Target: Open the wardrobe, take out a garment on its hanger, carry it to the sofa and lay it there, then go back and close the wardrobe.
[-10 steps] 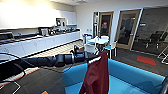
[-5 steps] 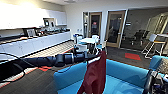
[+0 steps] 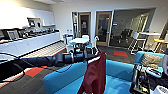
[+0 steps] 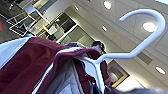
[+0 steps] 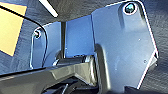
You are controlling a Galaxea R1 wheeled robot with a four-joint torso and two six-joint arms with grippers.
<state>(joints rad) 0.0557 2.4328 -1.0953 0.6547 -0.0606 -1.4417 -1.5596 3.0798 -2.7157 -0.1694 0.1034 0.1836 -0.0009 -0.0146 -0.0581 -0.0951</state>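
The left arm point(image 3: 50, 61) reaches out level from the picture's left across the head view, its tool point(image 3: 93, 55) closed on the hanger point(image 4: 130, 53) at full stretch.

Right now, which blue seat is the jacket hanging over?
The big turquoise sofa directly in front, bare of cushions. The maroon jacket hangs over it; the smaller blue seat behind-right holds a patterned cushion.

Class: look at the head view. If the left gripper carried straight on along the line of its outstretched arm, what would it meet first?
Probably the garment itself, hanging from the left gripper on its hanger. Beyond it lies the smaller blue seat with a patterned cushion, though depth is hard to judge.
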